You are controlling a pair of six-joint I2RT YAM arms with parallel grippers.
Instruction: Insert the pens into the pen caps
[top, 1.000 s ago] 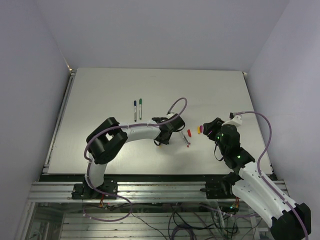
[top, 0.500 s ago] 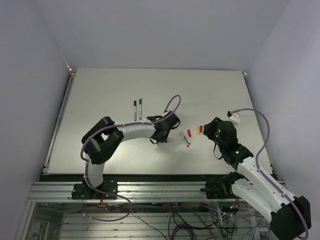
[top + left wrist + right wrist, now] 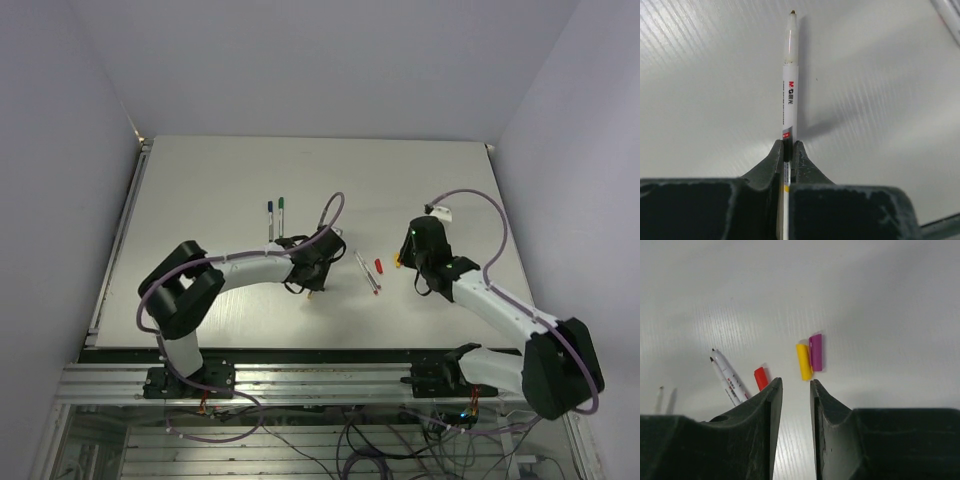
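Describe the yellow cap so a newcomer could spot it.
On the white table, look just ahead of the right gripper. Two stubby caps lie side by side there, touching; the yellow cap is the one nearer the red cap, with the magenta cap on its far side.

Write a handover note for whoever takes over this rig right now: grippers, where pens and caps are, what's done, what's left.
Left gripper: shut on one uncapped, thin grey-white pen.
Right gripper: open, empty, facing the stubby yellow cap and magenta cap lying side by side.
Stubby red cap lies beside two uncapped pens.
Done: blue-capped pen and green-capped pen look finished.
Left: cap the remaining three pens.
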